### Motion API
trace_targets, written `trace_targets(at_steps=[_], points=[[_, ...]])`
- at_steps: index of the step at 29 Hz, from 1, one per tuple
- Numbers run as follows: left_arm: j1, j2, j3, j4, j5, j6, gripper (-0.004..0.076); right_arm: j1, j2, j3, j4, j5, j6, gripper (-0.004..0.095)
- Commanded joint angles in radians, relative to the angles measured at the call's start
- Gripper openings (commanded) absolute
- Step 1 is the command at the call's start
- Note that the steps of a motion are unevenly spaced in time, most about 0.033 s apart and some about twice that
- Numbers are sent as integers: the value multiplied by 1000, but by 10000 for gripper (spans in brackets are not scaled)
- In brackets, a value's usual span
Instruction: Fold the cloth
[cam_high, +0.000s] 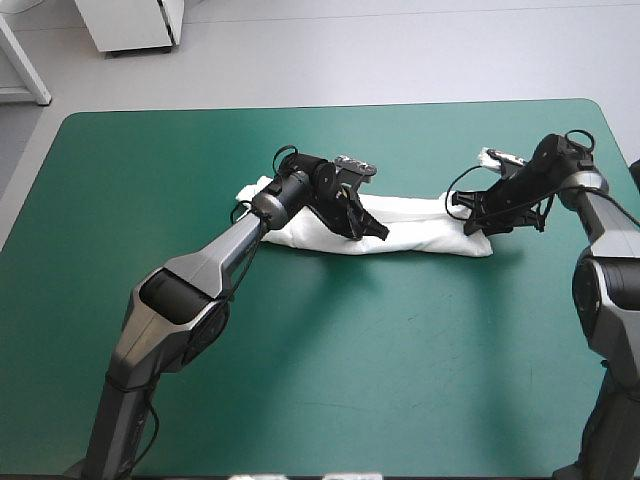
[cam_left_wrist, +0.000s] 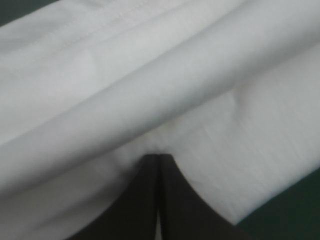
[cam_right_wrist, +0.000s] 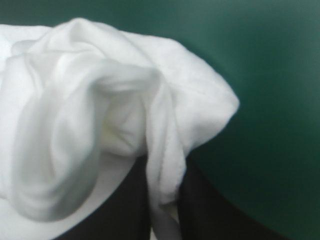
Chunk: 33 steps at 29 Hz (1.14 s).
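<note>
From my remote station I see the white T-shirt (cam_high: 420, 228) lying as a long, narrow folded band across the middle of the worktop (cam_high: 300, 380). It sits a little nearer the far edge than the near one, well clear of both side edges. My left gripper (cam_high: 368, 228) is at the band's near edge, about midway along it. In its wrist view the black fingers of the left gripper (cam_left_wrist: 159, 159) are pressed all but together under a fold of the T-shirt (cam_left_wrist: 150, 75), with a thin white line between them. My right gripper (cam_high: 472, 222) is at the band's right end. There the right gripper (cam_right_wrist: 161, 167) pinches a bunched corner of the T-shirt (cam_right_wrist: 100, 100), a strip of cloth hanging between its fingers (cam_right_wrist: 205, 205) above the teal-green cover (cam_right_wrist: 270, 75).
</note>
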Motion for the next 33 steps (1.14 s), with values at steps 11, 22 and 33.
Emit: trace_targets(at_steps=[11, 22, 33], points=[[-3, -47, -20, -16, 24, 2, -10, 27, -82, -4, 46, 24, -12, -17], [-3, -47, -20, -16, 24, 2, -10, 127, -280, -4, 62, -42, -18, -17], [-3, -47, -20, -16, 24, 2, -10, 190, -373, -74, 151, -107, -8, -17]])
